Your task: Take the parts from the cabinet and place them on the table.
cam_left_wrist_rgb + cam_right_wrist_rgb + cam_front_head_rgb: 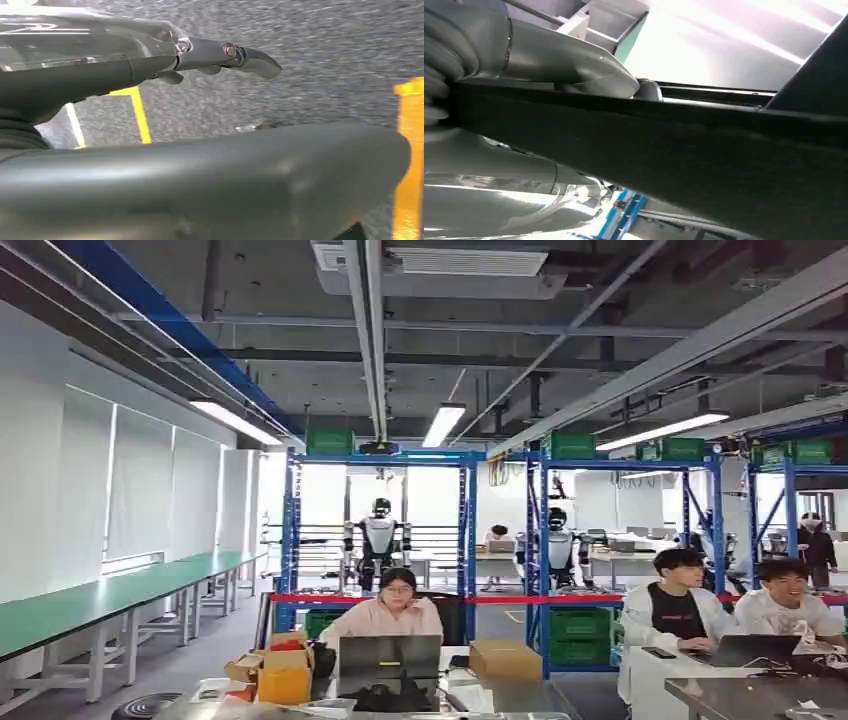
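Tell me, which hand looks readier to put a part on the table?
Right, probably. The right hand grips a dark flat part between thumb and fingers, while the left hand hangs over the floor, fingers stretched out, holding nothing.

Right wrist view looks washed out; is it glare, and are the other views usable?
Right wrist view: bright glare behind the right hand, which grips a dark flat part. Left wrist view: floor blurred, left hand sharp. Head view: evenly lit, windows overexposed.
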